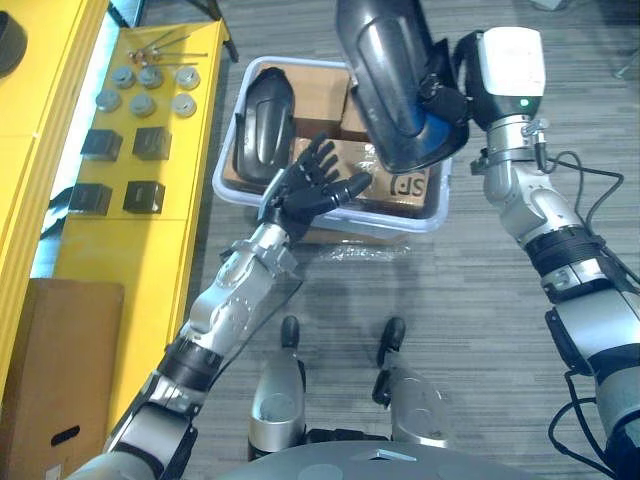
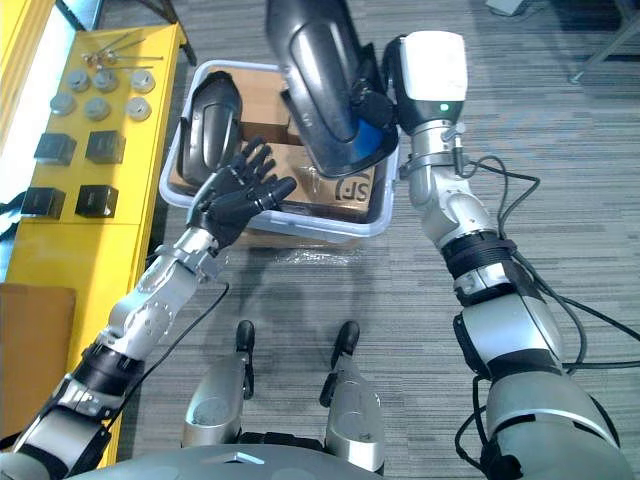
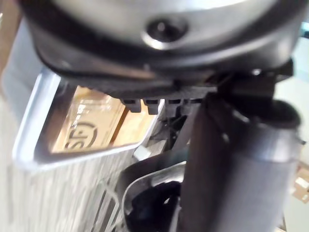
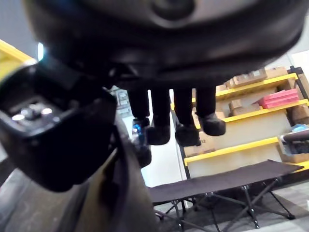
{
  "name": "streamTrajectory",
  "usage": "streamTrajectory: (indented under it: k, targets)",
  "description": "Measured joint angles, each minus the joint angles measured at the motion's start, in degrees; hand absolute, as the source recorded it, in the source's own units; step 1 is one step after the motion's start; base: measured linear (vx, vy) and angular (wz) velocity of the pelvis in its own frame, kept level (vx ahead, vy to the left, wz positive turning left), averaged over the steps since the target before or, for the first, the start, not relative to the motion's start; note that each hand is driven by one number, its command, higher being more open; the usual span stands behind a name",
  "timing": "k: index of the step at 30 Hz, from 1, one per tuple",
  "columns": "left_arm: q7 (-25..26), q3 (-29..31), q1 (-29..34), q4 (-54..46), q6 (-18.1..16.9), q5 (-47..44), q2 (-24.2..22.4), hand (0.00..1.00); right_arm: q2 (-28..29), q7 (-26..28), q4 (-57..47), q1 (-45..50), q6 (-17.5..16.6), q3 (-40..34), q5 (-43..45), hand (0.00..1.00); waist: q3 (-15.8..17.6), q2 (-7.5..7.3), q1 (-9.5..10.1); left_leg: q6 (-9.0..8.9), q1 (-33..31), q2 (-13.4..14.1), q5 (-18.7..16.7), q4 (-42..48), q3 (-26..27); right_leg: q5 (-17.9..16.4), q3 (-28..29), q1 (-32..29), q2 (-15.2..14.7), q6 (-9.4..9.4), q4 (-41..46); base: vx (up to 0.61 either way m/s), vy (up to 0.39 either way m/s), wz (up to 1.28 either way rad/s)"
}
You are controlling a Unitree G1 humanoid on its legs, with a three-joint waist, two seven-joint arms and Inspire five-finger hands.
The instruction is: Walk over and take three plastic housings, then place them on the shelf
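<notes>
My right hand (image 1: 442, 100) is raised above the bin, shut on a large dark plastic housing (image 1: 395, 80) that hangs tilted over the bin's far right part. The right wrist view has its fingers (image 4: 186, 130) curled beside the housing (image 4: 120, 193). A second dark housing (image 1: 268, 120) stands against the left wall inside the clear plastic bin (image 1: 330, 215), next to cardboard boxes (image 1: 320, 95). My left hand (image 1: 310, 185) hovers open, fingers spread, over the bin's front left rim and holds nothing. The bin's rim (image 3: 34, 121) shows in the left wrist view.
A yellow shelf (image 1: 150, 260) runs along the left, carrying several metal discs (image 1: 145, 90) and several black blocks (image 1: 125, 170). A cardboard box (image 1: 60, 380) sits at its near end. Grey carpet lies around the bin. Far yellow racks (image 4: 251, 116) appear in the right wrist view.
</notes>
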Motion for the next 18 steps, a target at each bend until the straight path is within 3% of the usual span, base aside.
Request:
streamTrajectory:
  k: [4,7,16,17,18]
  targets:
    - [-0.3,-0.1,-2.2,8.6,2.8,-6.8,-2.0,1.00,3.7,1.2,-1.1,3.3,-2.3,0.0,-2.7,0.00,-2.6,-1.94,-1.54,-0.21,2.2,0.4,-1.0,0.0,2.2,0.2,1.9,1.1,0.3,0.15,-0.5,0.01,0.015,-0.23]
    - [-0.3,-0.1,-2.9,10.4,4.6,-10.0,-3.2,1.00,3.9,2.9,-1.1,6.0,-2.4,0.5,-3.8,0.00,-4.9,-2.09,-1.50,-0.15,2.9,0.5,-1.5,0.2,2.8,0.2,2.3,1.6,0.4,0.16,-0.5,0.00,0.016,-0.13]
    - [0.0,-0.1,-3.2,14.9,3.5,-15.0,-5.6,1.00,6.4,5.2,-1.1,9.5,-4.6,4.0,-4.8,0.00,-9.6,-2.65,-1.36,-0.32,5.9,0.7,-2.1,0.0,3.8,-0.3,3.1,3.7,0.6,0.18,-1.0,-0.03,0.007,-0.06]
    - [0.6,0.0,-3.2,14.9,2.4,-15.9,-5.8,0.00,6.8,5.5,-1.1,9.7,-4.9,4.0,-5.1,0.00,-9.9,-2.89,-1.27,-0.32,6.4,0.7,-2.0,-0.6,3.8,-0.3,3.1,3.9,0.6,0.10,-1.0,-0.04,-0.004,-0.01]
    - [0.9,0.0,-3.2,14.9,1.7,-15.9,-5.9,0.00,7.0,5.6,-1.1,9.9,-4.9,4.0,-5.4,0.00,-10.1,-3.02,-1.22,-0.27,6.6,0.7,-1.9,-0.9,3.8,-0.4,3.1,3.9,0.6,0.06,-1.0,-0.04,-0.009,0.01]
